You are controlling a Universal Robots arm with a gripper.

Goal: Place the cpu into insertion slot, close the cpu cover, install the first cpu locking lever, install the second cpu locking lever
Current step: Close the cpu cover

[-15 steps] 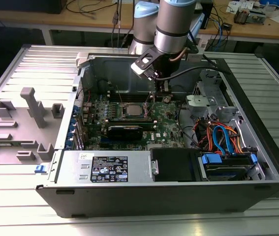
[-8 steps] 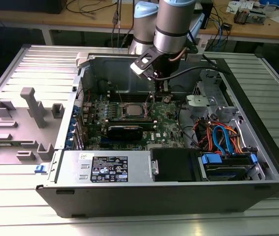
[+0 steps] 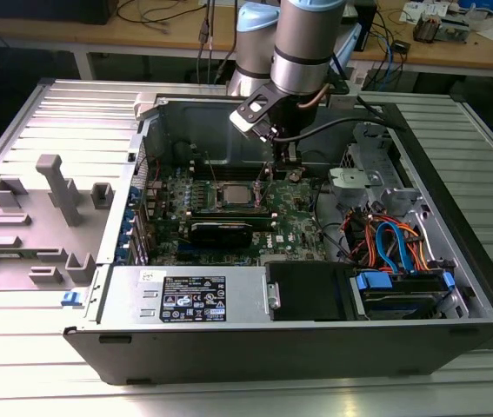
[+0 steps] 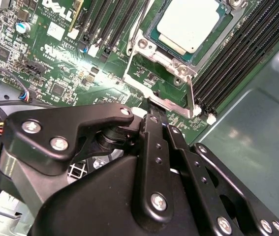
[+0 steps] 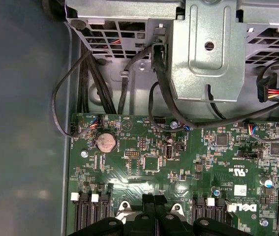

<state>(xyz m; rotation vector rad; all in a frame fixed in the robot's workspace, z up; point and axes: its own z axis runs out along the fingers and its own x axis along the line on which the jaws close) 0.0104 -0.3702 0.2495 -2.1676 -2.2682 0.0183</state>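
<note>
Gripper pinched narrow at the socket's edge, cpu already seated

The ribbed aluminium desk point(image 3: 20, 365) carries an open black steel computer case point(image 3: 316, 347) laid flat, so the green motherboard point(image 3: 294, 217) faces up for the grey arm point(image 3: 303, 39) reaching in from the far side. Mid-board sits the insertion slot point(image 4: 156, 66), a square of bright stamped metal. The cpu point(image 4: 191, 22), with its flat, dull silver top, lies inside it. I cannot tell whether the cover is latched. The black, bolted gripper point(image 4: 155, 118) has its fingertips almost together, low against the slot's rim on the exterior view's right, beside a thin steel locking lever point(image 4: 190, 96). This looks like positioning to work the lever, though any grasp is hidden.
</note>
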